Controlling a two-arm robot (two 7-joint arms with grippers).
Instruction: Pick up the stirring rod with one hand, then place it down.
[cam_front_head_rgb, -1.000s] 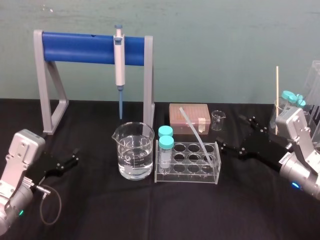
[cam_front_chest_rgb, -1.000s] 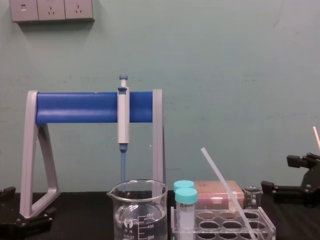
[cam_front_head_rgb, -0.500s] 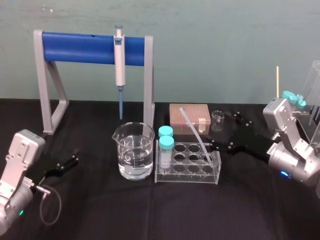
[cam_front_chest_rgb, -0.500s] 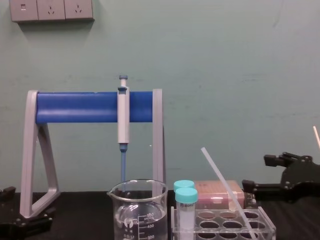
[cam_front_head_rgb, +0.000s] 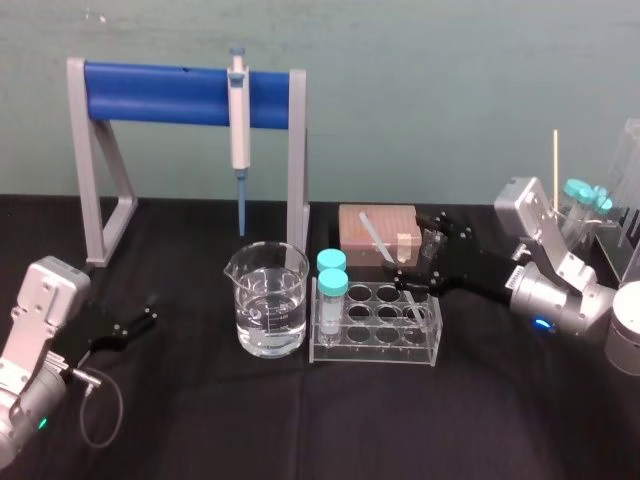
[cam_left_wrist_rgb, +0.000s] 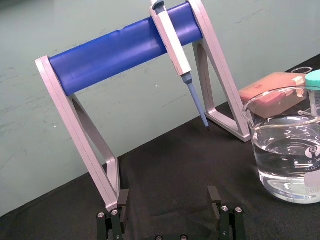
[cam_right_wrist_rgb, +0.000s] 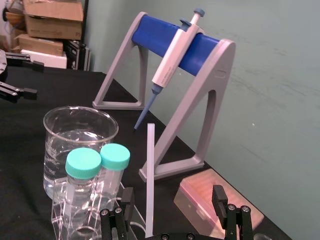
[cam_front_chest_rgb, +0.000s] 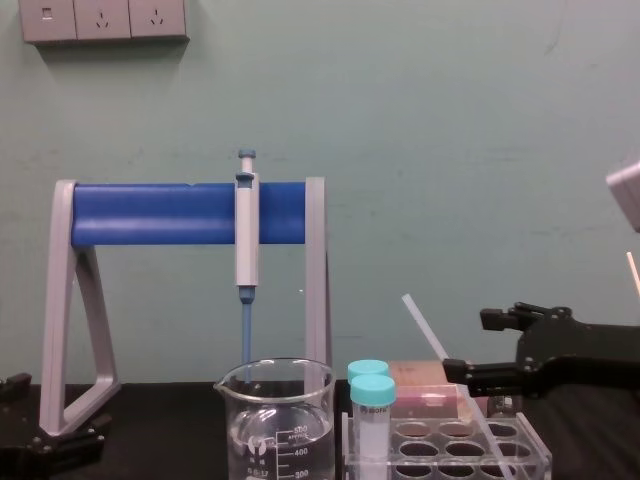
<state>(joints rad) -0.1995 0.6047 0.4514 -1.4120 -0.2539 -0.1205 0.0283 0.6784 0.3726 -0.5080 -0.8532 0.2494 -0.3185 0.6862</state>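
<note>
Count: one stirring rod, two beakers, two teal-capped tubes, one clear rack, one pipette | Writing: 400 and 300 read on beaker; tube label illegible | Rod: foot in a right-end rack well, long axis tilted, top leaning back-left | Right gripper: jaws open, set either side of rod | Left gripper: jaws open, parked far left.

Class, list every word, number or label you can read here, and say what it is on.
"400" and "300": scale marks on the clear glass beaker of water.
Round logo on that beaker: too blurred to read.
Print on the teal-capped clear plastic tube: too small to read.
I find no other text.
</note>
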